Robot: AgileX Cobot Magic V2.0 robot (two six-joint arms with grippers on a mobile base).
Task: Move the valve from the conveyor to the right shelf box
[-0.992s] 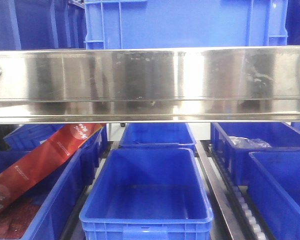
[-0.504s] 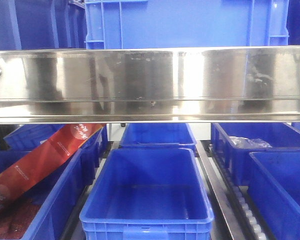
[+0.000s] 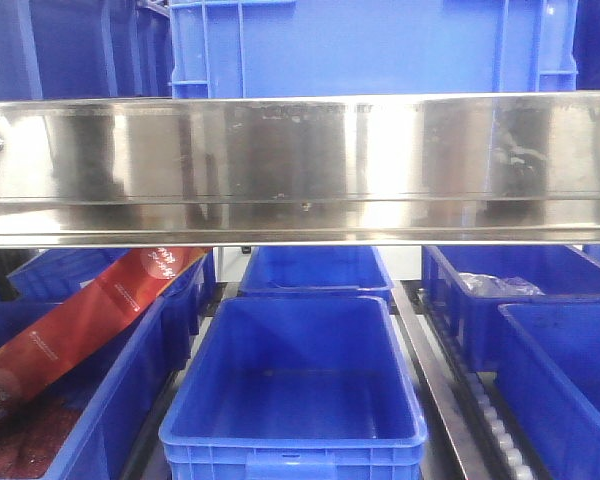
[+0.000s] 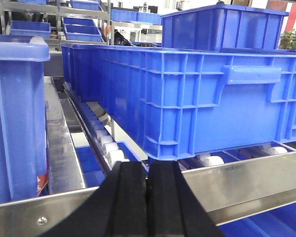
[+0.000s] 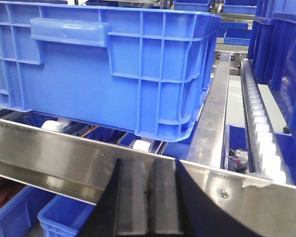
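Observation:
The valve and the conveyor are out of view in every frame. My left gripper (image 4: pixel 147 165) is shut, its black pads pressed together with nothing showing between them. It hangs just before a steel shelf rail (image 4: pixel 246 182), below a large blue box (image 4: pixel 202 98) on white rollers. My right gripper (image 5: pixel 149 163) is also shut with nothing visible in it, in front of another steel rail (image 5: pixel 49 153) under a big blue box (image 5: pixel 103 64). On the right of the lower shelf stand two blue boxes (image 3: pixel 565 380), the far one (image 3: pixel 500 290) holding a clear plastic bag.
A broad steel shelf beam (image 3: pixel 300 165) crosses the front view. Below it an empty blue box (image 3: pixel 295 380) stands in the middle, with another behind it (image 3: pixel 315 270). Left boxes hold red packets (image 3: pixel 90 310). Roller tracks (image 5: pixel 256 123) run between the rows.
Only the reflections on the steel beam shift slightly; the boxes stay put.

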